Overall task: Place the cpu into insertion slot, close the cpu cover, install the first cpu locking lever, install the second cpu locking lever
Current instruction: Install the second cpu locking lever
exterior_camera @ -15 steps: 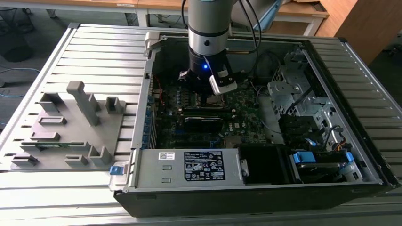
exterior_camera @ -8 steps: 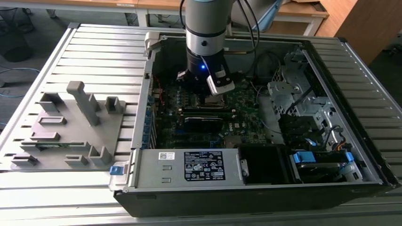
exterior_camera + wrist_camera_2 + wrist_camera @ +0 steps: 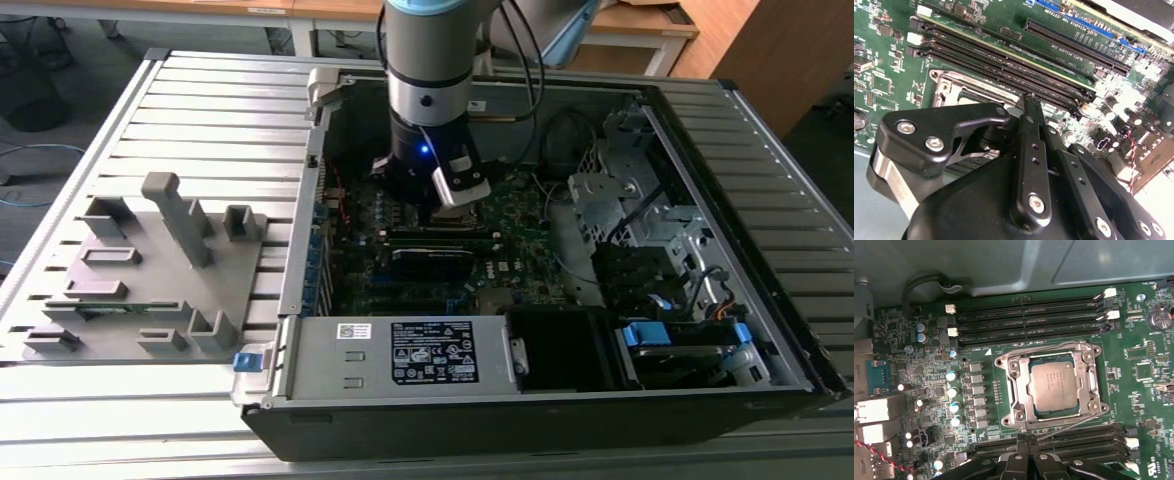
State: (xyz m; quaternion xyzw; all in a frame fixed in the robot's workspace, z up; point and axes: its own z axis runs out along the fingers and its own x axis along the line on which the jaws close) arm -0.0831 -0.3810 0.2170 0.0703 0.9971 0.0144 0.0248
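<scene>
Silver-grey metal tops the cpu (image 3: 1053, 385), which lies flat in the insertion slot (image 3: 1040, 412), its edges square to the socket sides. The cpu cover (image 3: 1019, 401) is down around it, framing the chip through its cut-out, and thin wire levers run along the frame's sides. Long black memory slots (image 3: 1029, 315) run parallel on both sides of the socket, leaving only narrow strips of green motherboard (image 3: 924, 385) between. In both wrist views the gripper (image 3: 1026, 439) has its jaws pressed together, holding nothing, tip over the memory slots just beside the socket. In the exterior view the gripper (image 3: 451, 205) reaches down inside the open computer case (image 3: 694, 110), walled on all sides, on the slatted surface (image 3: 200, 110).
</scene>
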